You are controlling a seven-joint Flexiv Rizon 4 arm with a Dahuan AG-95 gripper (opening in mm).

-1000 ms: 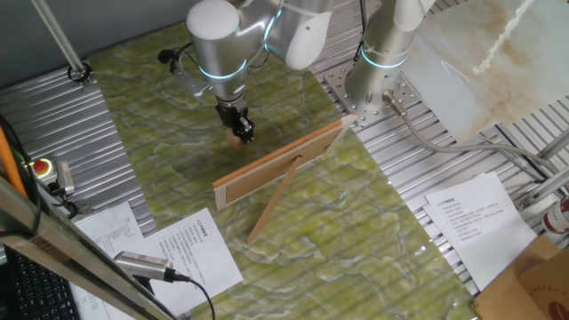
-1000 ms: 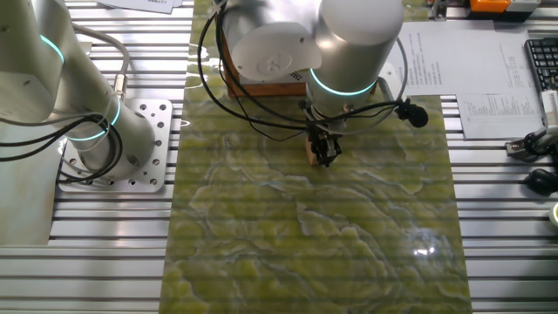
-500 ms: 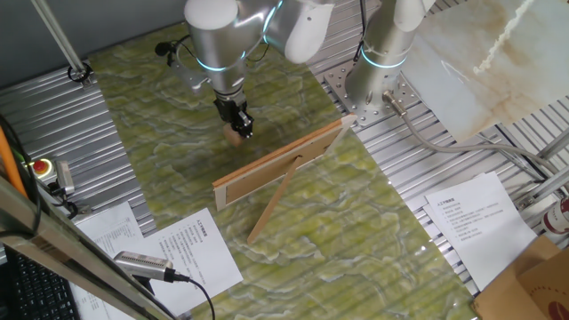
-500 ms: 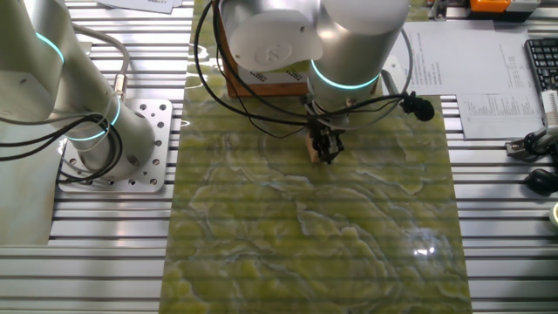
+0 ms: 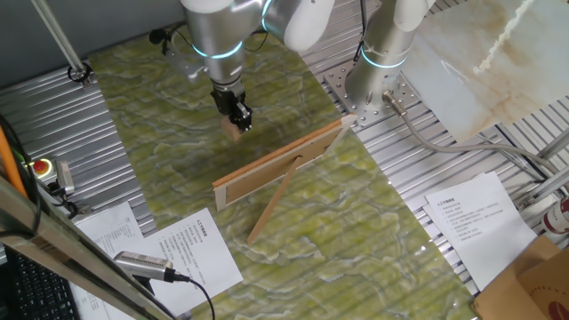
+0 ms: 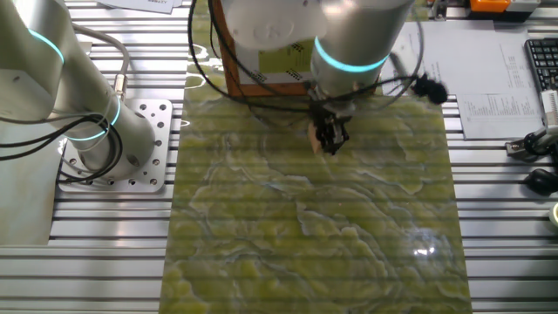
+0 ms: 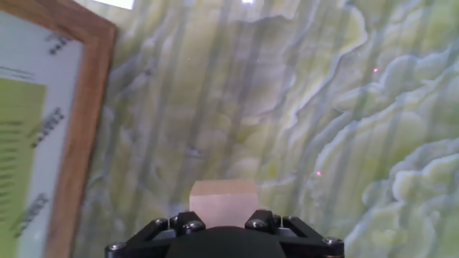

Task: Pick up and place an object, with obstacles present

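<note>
The small tan wooden cube [image 5: 232,132] is gripped between my fingers and hangs a little above the green marbled mat. My gripper [image 5: 239,121] is shut on it, on the far side of the long wooden board [image 5: 283,161], which stands on edge with its slanted prop stick [image 5: 273,207]. In the other fixed view the cube [image 6: 314,136] shows at the left of the gripper [image 6: 328,139], with the board [image 6: 261,80] just behind. In the hand view the cube [image 7: 223,203] sits between the jaws of the gripper [image 7: 223,217], and the board's framed face [image 7: 68,136] is at the left.
A second arm's base [image 5: 378,76] stands on a metal plate beyond the mat's far corner. Paper sheets [image 5: 188,253] and a microphone [image 5: 147,264] lie off the mat's near-left corner. More papers [image 5: 471,213] lie to the right on the slatted table.
The gripper has risen straight up with the cube in it. The board and prop have not moved.
</note>
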